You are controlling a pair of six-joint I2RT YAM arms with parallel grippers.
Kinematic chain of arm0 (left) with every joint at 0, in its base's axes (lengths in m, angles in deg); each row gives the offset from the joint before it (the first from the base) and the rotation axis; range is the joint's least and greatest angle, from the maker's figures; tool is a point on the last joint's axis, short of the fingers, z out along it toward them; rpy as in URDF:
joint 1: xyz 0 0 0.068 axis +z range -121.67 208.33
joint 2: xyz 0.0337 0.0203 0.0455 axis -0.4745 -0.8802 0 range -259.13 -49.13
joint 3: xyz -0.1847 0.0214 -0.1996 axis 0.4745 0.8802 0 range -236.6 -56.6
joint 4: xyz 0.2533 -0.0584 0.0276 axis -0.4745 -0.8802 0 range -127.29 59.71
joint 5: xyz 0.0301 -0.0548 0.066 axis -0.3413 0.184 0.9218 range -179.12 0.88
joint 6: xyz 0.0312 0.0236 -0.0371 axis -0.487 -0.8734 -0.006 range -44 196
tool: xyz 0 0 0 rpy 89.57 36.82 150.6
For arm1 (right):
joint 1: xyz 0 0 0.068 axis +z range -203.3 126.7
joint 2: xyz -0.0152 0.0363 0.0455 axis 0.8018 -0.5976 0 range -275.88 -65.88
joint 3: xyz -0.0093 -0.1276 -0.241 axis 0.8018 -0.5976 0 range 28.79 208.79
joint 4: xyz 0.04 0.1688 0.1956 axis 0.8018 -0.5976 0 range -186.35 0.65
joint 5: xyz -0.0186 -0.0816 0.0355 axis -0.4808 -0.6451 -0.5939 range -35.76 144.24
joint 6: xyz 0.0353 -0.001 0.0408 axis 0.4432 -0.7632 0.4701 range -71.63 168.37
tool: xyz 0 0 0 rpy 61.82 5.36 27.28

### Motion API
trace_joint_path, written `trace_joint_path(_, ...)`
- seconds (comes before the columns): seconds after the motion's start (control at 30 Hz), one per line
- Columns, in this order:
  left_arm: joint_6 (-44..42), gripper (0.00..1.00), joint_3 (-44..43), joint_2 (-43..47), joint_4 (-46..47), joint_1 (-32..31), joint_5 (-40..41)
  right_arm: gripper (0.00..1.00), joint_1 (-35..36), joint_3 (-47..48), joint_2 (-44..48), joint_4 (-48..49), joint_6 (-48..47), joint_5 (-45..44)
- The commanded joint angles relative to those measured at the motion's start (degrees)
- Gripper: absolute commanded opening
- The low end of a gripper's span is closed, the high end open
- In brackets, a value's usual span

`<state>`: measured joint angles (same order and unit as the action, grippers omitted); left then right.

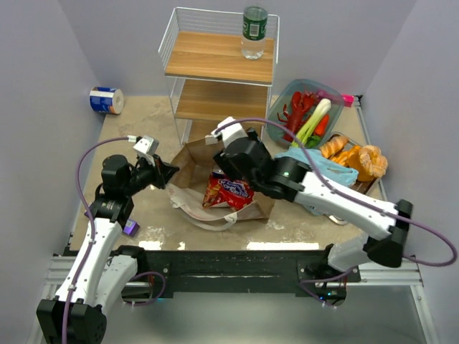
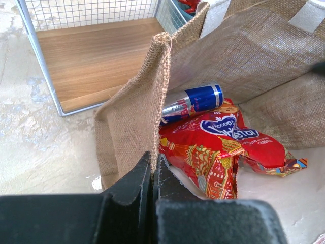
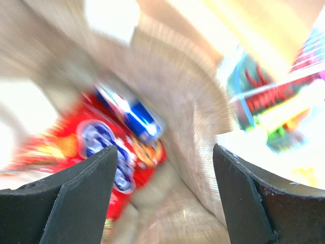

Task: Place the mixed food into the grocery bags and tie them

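Your left gripper [image 2: 153, 165] is pressed together on the frayed edge of the brown bag [image 2: 244, 56], a coarse woven sack standing upright. Inside lie the crinkly red snack packet [image 2: 218, 147] and, touching it, the smooth cylindrical drink can [image 2: 195, 101]. Your right gripper [image 3: 165, 157] stands spread wide at the bag's mouth, holding nothing. The knobbly breads [image 1: 355, 158] rest well apart, at the right.

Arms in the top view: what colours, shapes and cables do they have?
The left arm and right arm have white links with black joints. A purple cable loops along each. The fingers are matte black wedges.
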<state>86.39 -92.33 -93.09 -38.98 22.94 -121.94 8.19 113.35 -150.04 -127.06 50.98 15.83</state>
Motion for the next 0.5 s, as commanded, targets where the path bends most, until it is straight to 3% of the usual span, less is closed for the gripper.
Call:
trace_joint_path(0.0, 0.86, 0.00, 0.13, -0.07, 1.92, 0.03, -0.84, 0.79, 0.29, 2.98, 9.87, 11.78, 2.66, 5.27)
trace_joint_path(0.23, 0.86, 0.00, 0.13, 0.28, 1.92, -0.06, -0.93, 0.85, -0.32, 9.04, 10.43, 26.70, 0.92, 0.11)
trace_joint_path(0.47, 0.86, 0.00, 0.22, 1.16, 1.92, -0.06, -0.84, 0.90, -10.15, 31.15, -4.94, 18.13, 5.64, 2.55)
